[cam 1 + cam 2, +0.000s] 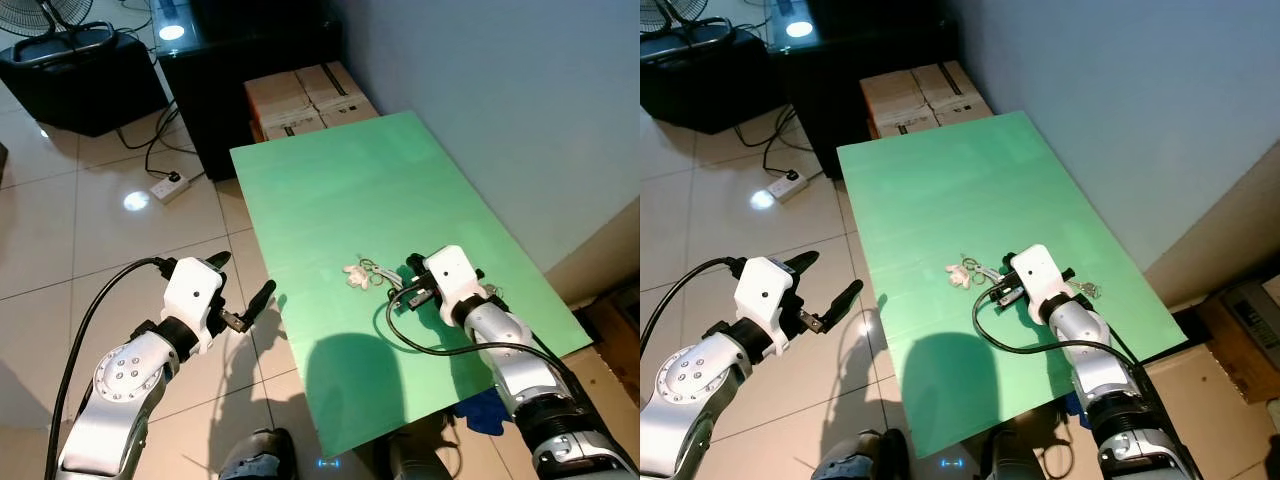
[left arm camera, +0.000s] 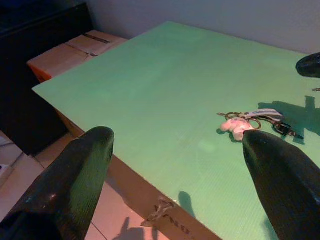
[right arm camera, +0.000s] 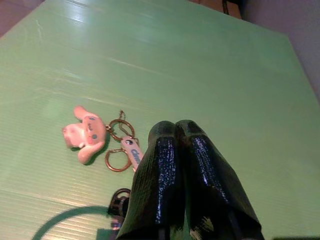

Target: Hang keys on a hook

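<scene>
Keys (image 3: 107,142) on green board (image 1: 400,200); right gripper (image 3: 175,131) jaws closed, hiding strap end; left gripper (image 1: 245,290) jaws wide.

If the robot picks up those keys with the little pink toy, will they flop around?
Probably yes: the keys are loose rings, a strap and a small charm, so the parts should dangle. They look light. Lying flat on the green table, they may slide when nudged.

Green table (image 1: 350,180), keys (image 1: 362,275) lying near its middle

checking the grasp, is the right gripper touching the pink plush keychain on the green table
Apart. In the right wrist view the right gripper, fingers shut together, hangs beside the pink plush keychain, with the metal rings and strap between the plush and the fingertips.
</scene>
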Controlling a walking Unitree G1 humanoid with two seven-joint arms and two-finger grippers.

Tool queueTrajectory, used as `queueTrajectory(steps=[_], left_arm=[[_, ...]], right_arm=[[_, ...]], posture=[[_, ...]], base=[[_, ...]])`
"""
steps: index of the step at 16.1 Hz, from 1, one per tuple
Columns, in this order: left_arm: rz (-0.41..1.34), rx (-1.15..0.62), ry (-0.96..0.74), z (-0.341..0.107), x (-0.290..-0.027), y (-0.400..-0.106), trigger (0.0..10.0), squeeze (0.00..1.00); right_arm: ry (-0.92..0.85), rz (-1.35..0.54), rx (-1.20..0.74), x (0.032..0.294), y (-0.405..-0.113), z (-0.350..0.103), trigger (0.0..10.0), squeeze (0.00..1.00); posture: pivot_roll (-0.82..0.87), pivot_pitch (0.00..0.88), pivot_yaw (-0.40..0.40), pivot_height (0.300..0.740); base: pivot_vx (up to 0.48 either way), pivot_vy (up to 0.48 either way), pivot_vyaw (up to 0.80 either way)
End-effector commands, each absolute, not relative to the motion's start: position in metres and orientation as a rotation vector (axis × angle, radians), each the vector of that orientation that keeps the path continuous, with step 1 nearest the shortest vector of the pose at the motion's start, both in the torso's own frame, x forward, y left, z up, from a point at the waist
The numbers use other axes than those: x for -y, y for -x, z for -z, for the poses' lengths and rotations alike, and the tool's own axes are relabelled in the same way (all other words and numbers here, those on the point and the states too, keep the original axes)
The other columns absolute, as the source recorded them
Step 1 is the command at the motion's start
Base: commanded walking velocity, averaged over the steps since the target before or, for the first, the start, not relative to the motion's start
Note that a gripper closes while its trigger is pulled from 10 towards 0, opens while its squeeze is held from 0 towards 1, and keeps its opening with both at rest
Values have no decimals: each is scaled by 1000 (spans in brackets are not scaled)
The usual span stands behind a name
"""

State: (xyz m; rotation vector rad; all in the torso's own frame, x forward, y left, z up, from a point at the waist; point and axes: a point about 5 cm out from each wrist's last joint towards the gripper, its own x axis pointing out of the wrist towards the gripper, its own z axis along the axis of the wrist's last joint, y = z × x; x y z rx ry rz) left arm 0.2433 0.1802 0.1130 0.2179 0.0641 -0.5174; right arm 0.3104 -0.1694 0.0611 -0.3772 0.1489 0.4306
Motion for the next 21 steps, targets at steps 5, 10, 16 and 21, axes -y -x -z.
queueTrajectory(steps=[5, 10, 16, 21], left_arm=[[594, -76, -238, -119, -175, -233, 10000, 0], [585, -85, -236, -116, -175, -232, 10000, 0], [568, -79, -182, -105, -161, -232, 10000, 0], [604, -83, -184, -102, -153, -230, 10000, 0]], right_arm=[[404, -394, -283, 175, -308, -40, 10000, 400], [359, -416, -270, 168, -311, -42, 10000, 1000], [376, -546, -297, 151, -307, -41, 10000, 1000], [371, -531, -355, 143, -307, -34, 10000, 1000]], posture=[[67, 208, 89, 740], [48, 182, 69, 740], [-44, 149, 4, 740], [-32, 161, 20, 740]], base=[[0, 0, 0], [0, 0, 0], [0, 0, 0], [0, 0, 0]])
